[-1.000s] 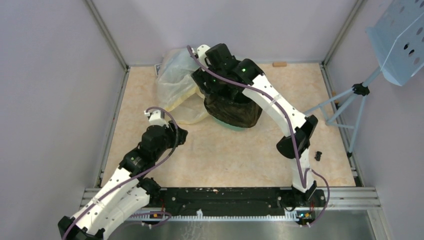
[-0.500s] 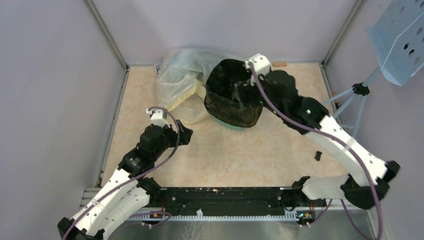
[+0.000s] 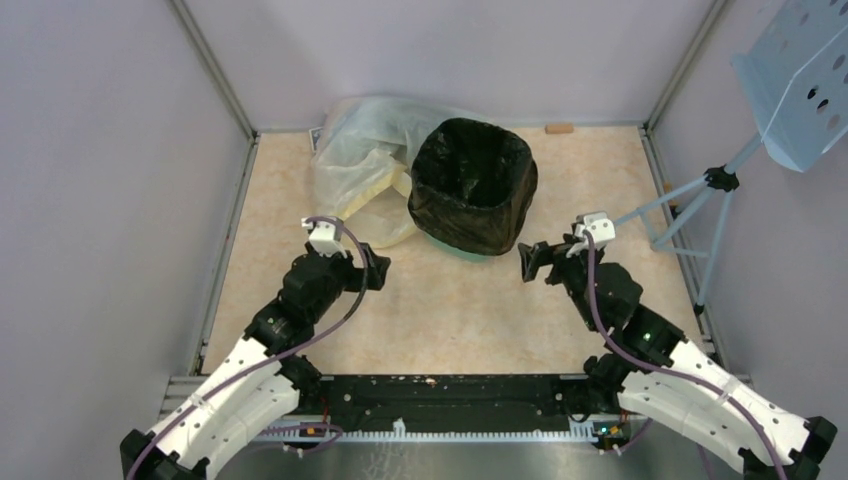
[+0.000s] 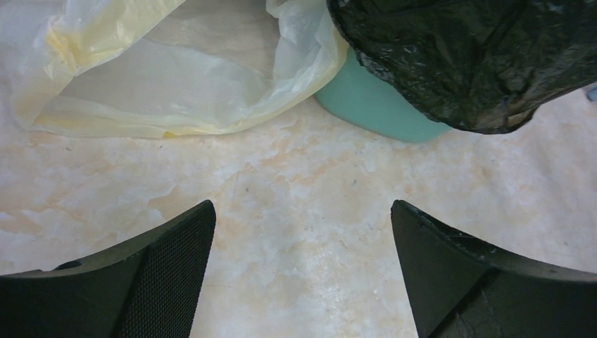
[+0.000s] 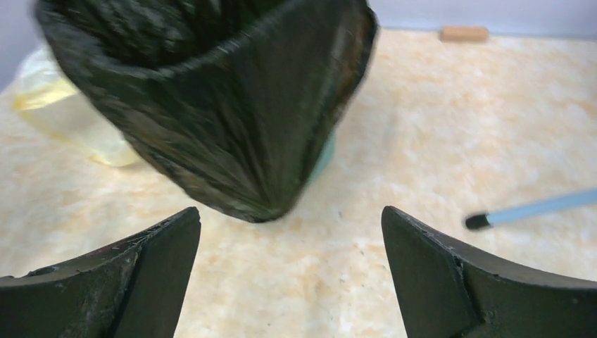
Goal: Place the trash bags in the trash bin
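The black trash bag (image 3: 472,185) lines the mint-green trash bin (image 3: 452,249) at the back middle, its mouth open and its edge draped down the outside; only the bin's base shows. My left gripper (image 3: 378,268) is open and empty, low over the table to the bin's front left. My right gripper (image 3: 527,262) is open and empty to the bin's front right. The left wrist view shows the bag (image 4: 464,56), the bin (image 4: 373,105) and my open gripper (image 4: 301,205). The right wrist view shows the bag (image 5: 225,105) beyond my open gripper (image 5: 290,211).
A large translucent yellowish bag (image 3: 360,170) lies against the bin's left side. A pale blue perforated tray (image 3: 795,80) on a tripod (image 3: 700,230) stands at the right. A small wooden block (image 3: 559,128) lies by the back wall, a small black piece (image 3: 636,311) at the right.
My right arm has let go of the bag at the bin's rim and drawn back to the near right. The bag's mouth now shows open. My left gripper barely moved.
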Action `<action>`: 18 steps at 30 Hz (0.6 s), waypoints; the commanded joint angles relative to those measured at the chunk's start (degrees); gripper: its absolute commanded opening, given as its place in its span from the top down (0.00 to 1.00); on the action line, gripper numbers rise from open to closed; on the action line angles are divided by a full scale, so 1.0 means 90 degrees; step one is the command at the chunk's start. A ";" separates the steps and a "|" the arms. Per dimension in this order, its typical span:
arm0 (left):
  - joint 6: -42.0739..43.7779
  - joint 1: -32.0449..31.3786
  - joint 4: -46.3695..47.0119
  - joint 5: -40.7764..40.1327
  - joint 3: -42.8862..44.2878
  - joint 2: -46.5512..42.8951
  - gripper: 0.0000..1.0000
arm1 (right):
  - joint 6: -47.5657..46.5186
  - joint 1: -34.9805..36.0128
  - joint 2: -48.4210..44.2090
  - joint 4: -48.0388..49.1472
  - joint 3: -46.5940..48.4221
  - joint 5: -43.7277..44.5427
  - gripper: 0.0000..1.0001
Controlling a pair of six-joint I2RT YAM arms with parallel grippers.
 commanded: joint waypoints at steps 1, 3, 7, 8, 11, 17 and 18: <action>0.0364 0.0014 0.0928 -0.0435 -0.0337 0.0041 0.01 | 0.0521 -0.0051 -0.0188 0.0594 -0.0559 0.1422 0.01; 0.0436 0.0018 0.1465 -0.0530 -0.0624 -0.0051 0.01 | 0.0553 -0.0281 0.0006 0.0598 -0.0681 0.1452 0.01; 0.0725 0.0025 0.2554 -0.0885 -0.1236 0.0033 0.01 | 0.1023 -0.1723 0.0481 0.0743 -0.0789 0.0548 0.01; 0.0748 0.0026 0.2735 -0.0932 -0.1320 0.0128 0.01 | 0.1146 -0.2245 0.0539 0.0900 -0.0865 0.0213 0.01; 0.0918 0.0063 0.3226 -0.1049 -0.1429 0.0491 0.01 | 0.1322 -0.3563 0.0854 0.1640 -0.1103 -0.0608 0.01; 0.1515 0.0349 0.4292 -0.2100 -0.1581 0.1312 0.01 | 0.0219 -0.4077 0.2100 0.3494 -0.1609 -0.0511 0.01; 0.1662 0.0446 0.4494 -0.2170 -0.1629 0.1430 0.01 | -0.0002 -0.4087 0.2197 0.3944 -0.1844 -0.0449 0.01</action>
